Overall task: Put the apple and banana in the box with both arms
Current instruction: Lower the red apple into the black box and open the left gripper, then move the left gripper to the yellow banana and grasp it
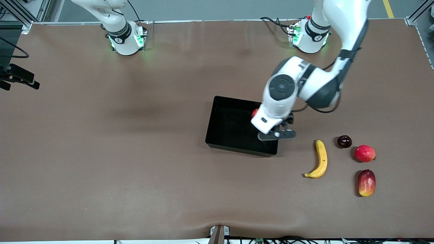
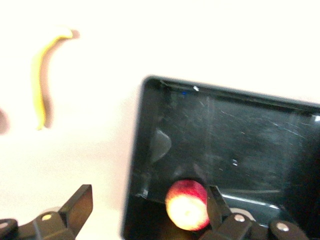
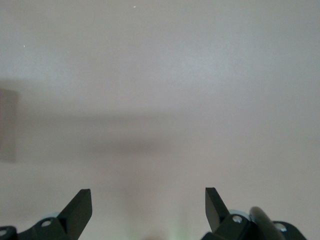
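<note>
1. The left gripper (image 1: pixel 276 134) is over the box (image 1: pixel 220 135), at the end toward the left arm; its fingers (image 2: pixel 80 205) are spread wide and hold nothing.
2. The apple (image 2: pixel 186 204) lies in the box, against the wall, just beside one finger.
3. The banana (image 1: pixel 320 159) lies on the table (image 1: pixel 101 152), near the box, toward the left arm's end; a dark plum (image 1: pixel 344 141), a red round fruit (image 1: pixel 365 153) and a mango (image 1: pixel 367 182) lie beside it.
4. The right gripper (image 3: pixel 148 212) waits over bare table; its fingers are wide open and empty.

A dark plum (image 1: pixel 344 141), a pinkish-red fruit (image 1: pixel 365 153) and a mango (image 1: pixel 367 183) lie clustered.
</note>
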